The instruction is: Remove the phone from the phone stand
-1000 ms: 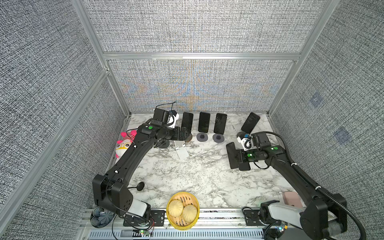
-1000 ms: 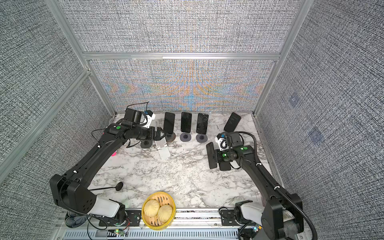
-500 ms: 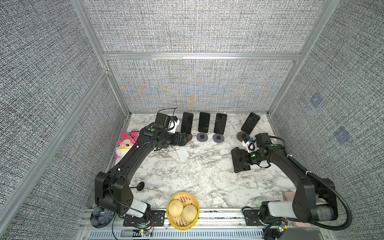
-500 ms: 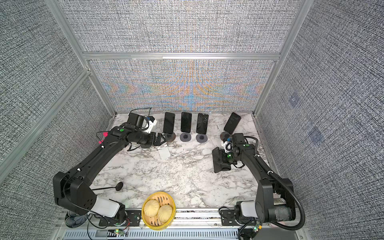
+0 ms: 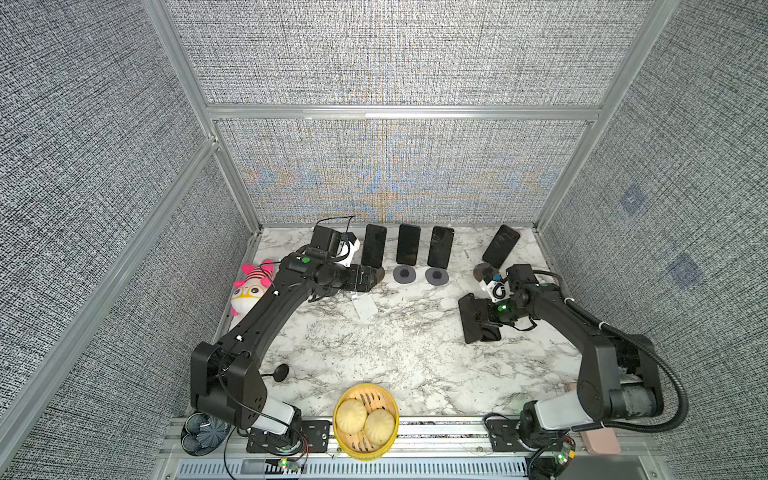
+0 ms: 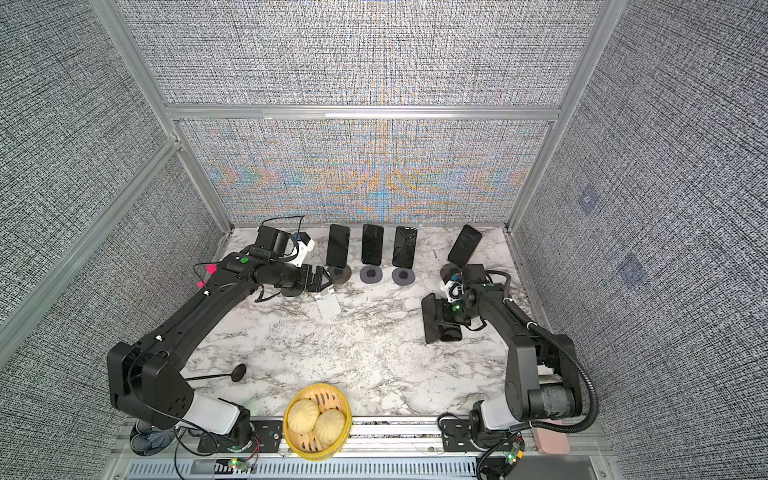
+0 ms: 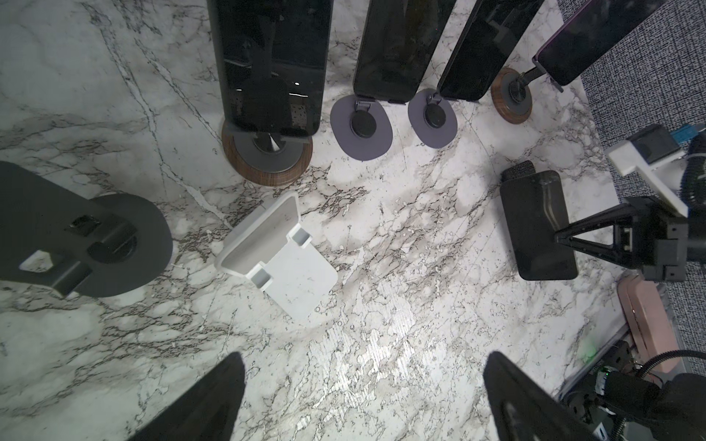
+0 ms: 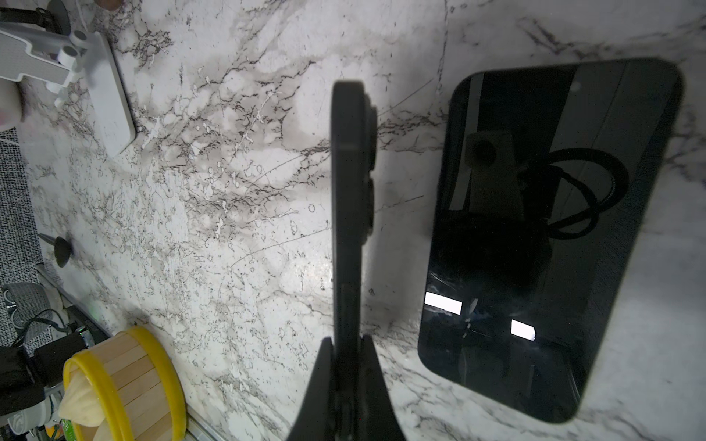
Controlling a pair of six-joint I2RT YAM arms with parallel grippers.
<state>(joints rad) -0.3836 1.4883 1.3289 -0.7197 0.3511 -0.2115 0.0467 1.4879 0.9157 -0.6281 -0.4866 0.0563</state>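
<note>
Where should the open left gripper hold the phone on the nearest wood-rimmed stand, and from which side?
Pinch the phone across its two long edges, above the middle, coming from above. It stands upright and its lower edge rests on the stand's lip, so it probably lifts straight up.

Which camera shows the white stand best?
The left wrist view: the white stand sits near the middle, whole, with both hooks clear. In both top views it is tiny. The right wrist view shows it side-on, cut off at the frame's edge.
</note>
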